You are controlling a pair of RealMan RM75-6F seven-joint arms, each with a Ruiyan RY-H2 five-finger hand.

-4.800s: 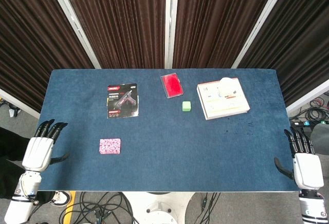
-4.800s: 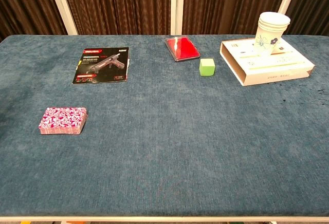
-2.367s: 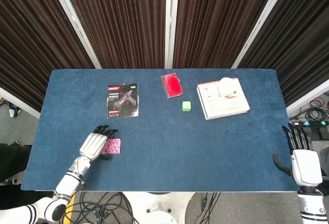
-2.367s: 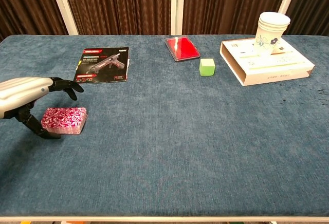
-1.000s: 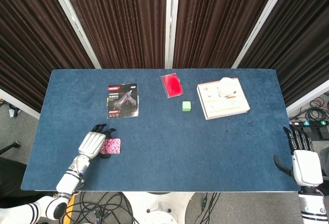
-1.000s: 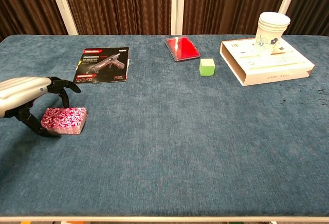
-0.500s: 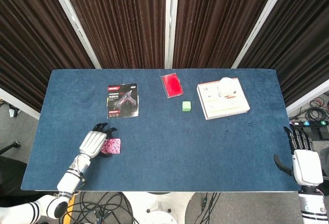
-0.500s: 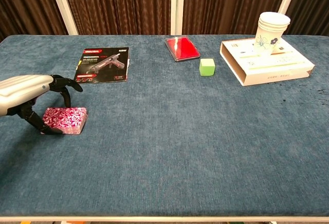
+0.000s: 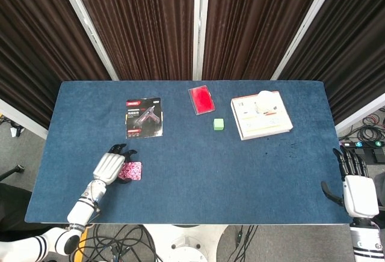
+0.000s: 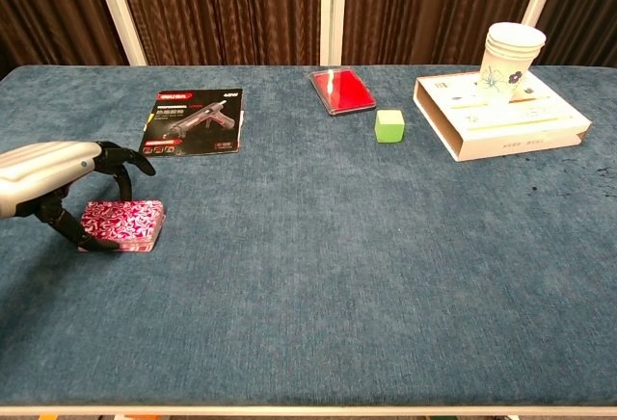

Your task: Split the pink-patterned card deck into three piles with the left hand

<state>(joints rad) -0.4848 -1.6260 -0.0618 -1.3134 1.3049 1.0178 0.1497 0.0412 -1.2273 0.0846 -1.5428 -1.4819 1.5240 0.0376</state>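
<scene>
The pink-patterned card deck (image 9: 132, 170) (image 10: 127, 224) lies flat on the blue table (image 9: 240, 166) near its front left. My left hand (image 9: 108, 167) (image 10: 50, 175) arches over the deck's left part. Its fingers come down on the far edge and its thumb presses the near left edge, so it grips the deck, which still rests on the cloth. My right hand (image 9: 358, 193) hangs off the table's right front corner with straight fingers, holding nothing. The chest view does not show it.
A black glue-gun package (image 9: 144, 118) (image 10: 190, 121) lies behind the deck. Further back are a red case (image 9: 200, 100) (image 10: 341, 91), a green cube (image 9: 218, 124) (image 10: 389, 125), and a white box (image 9: 260, 116) (image 10: 501, 123) carrying stacked paper cups (image 10: 512, 49).
My left hand came from beside the table to over the deck, then curled its fingers and thumb in against the deck's edges. The deck and right hand stayed put.
</scene>
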